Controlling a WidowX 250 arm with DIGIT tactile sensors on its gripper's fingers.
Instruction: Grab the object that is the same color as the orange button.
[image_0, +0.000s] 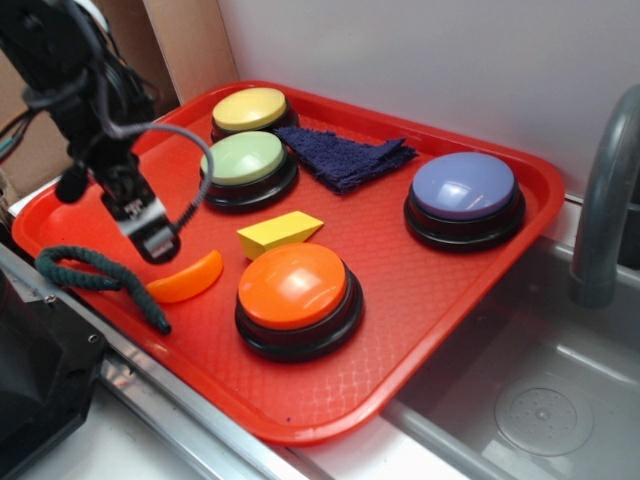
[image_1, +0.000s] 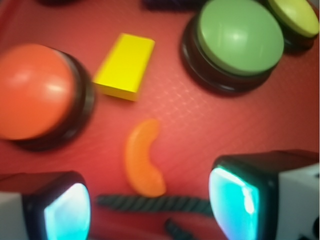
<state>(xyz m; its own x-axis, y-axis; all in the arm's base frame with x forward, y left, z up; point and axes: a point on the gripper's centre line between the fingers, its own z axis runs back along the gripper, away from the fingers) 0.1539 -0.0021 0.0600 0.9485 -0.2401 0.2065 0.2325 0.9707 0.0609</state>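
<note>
In the exterior view, a red tray (image_0: 470, 300) sits beside a grey sink (image_0: 560, 400) with a grey faucet (image_0: 605, 200) at the right. On the tray stand four round buttons on black bases: the orange button (image_0: 295, 288) nearest the front, a purple button (image_0: 464, 190) to the right, a green button (image_0: 245, 160) toward the back left, and a yellow button (image_0: 250, 108) just behind the green one. A dark blue cloth (image_0: 345, 157) lies between the green and purple buttons. A yellow wedge block (image_0: 278, 233) lies just behind the orange button. The small orange crescent (image_0: 187, 281) lies on the tray floor to the left of the orange button, near but apart from it. A dark green rope (image_0: 95, 275) curls at the tray's left edge, its end close to the crescent. The black arm comes in from the upper left, and the gripper (image_0: 155, 240) hangs just above and left of the crescent; from here its jaws cannot be judged.

In the wrist view, somewhat blurred, the two fingers (image_1: 235, 197) show at the lower corners with a wide gap between them, so the gripper (image_1: 150, 205) stands spread apart and holds nothing. The orange crescent (image_1: 142, 159) lies between and just ahead of the fingers, standing lengthwise. The rope (image_1: 155, 204) crosses beneath its near end. Beyond lie the yellow block (image_1: 125, 65), the orange button (image_1: 32, 92) at left, the green button (image_1: 239, 37) at upper right, and an edge of the yellow button (image_1: 297, 15).
</note>
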